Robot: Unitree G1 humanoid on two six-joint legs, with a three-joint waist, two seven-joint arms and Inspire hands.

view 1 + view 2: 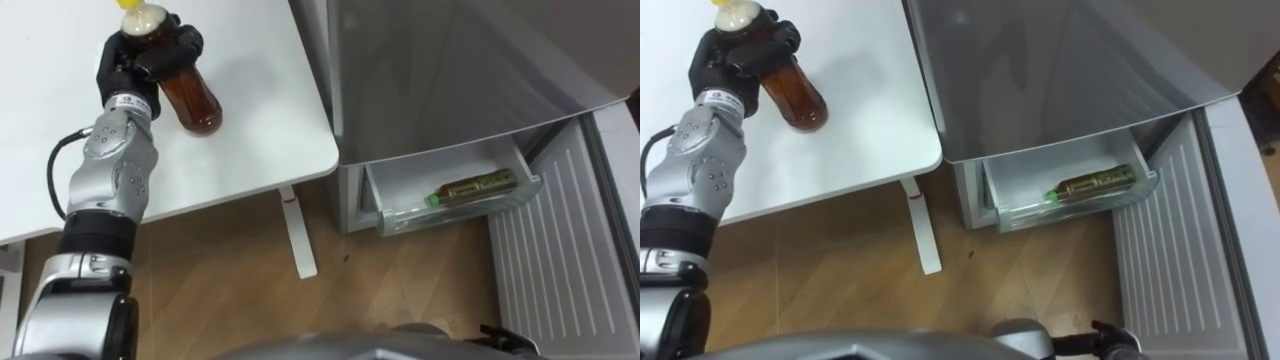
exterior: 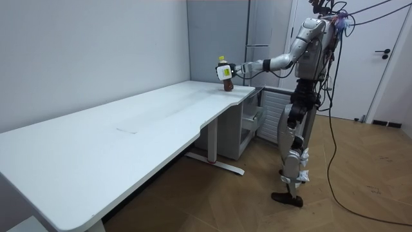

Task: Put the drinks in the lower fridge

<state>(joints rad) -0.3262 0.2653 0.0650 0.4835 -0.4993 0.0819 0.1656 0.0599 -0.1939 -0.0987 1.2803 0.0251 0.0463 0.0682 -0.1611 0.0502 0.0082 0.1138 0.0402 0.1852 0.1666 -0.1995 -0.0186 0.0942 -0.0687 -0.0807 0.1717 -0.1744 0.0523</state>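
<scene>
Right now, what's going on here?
The robot stands by the fridge, at the end of the white table. Its left hand is curled round a brown bottle with a yellow cap, over the table. The fridge's lower drawer is pulled open, and one green-capped bottle already lies in it.

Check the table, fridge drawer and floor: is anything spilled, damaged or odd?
Nothing stands out. The left hand grips a capped brown bottle at the corner of the table; a second bottle lies sideways in the open fridge drawer. No spill shows.
</scene>
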